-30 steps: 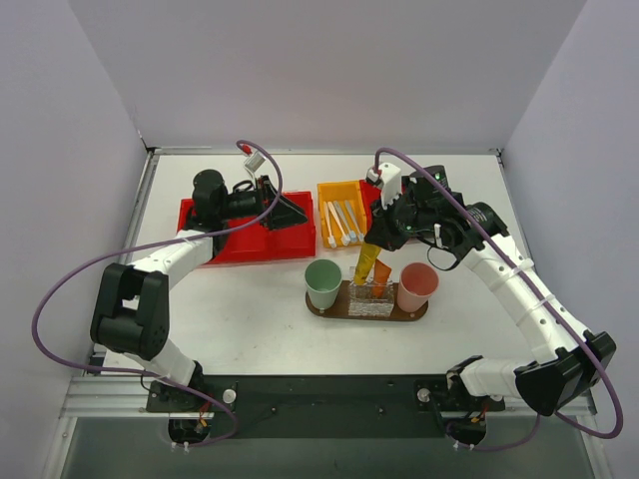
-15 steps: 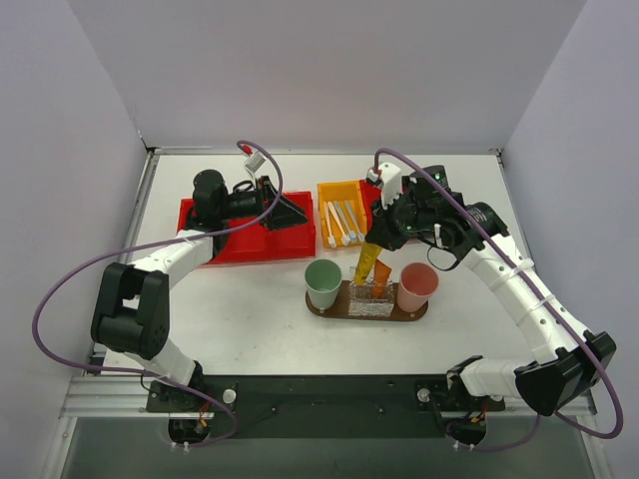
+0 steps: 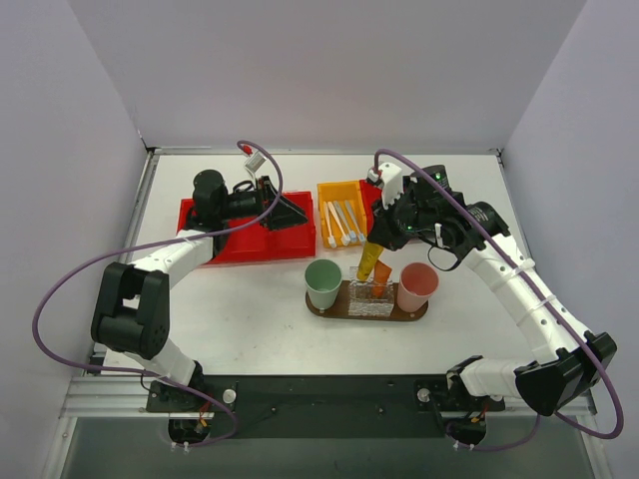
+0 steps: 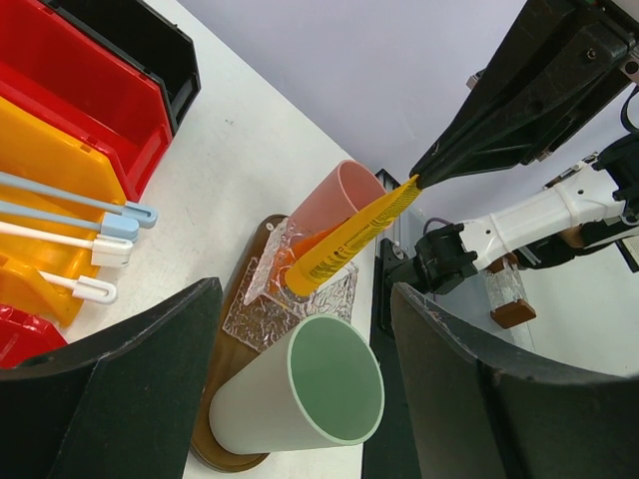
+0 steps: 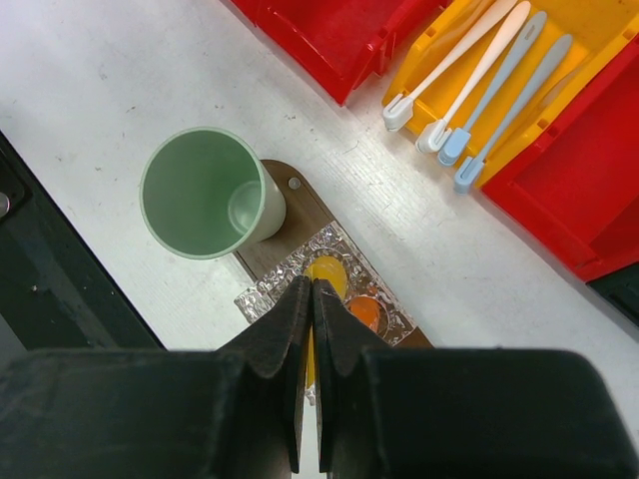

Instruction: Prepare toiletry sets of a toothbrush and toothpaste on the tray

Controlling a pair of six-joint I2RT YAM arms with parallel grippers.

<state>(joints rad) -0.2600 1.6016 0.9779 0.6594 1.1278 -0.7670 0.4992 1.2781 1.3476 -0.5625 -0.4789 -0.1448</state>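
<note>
Right tool [image 5: 307,291] pinches yellow toothpaste tube [image 4: 349,238] top; tube hangs below.

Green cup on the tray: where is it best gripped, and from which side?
Probably pinch the green cup at its left rim from above, one of the fingers inside. It stands upright, empty, mouth up, at the left end of the tray; its right side is crowded by the glass holder.

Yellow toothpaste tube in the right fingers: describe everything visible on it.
The yellow toothpaste tube is small, flat and plastic-looking, with a ribbed crimped tail. It hangs tilted, tail up, its lower end just above the clear textured holder on the wooden tray. The right gripper has its fingers shut on that tail. An orange tube sits right beside it in that holder.
</note>
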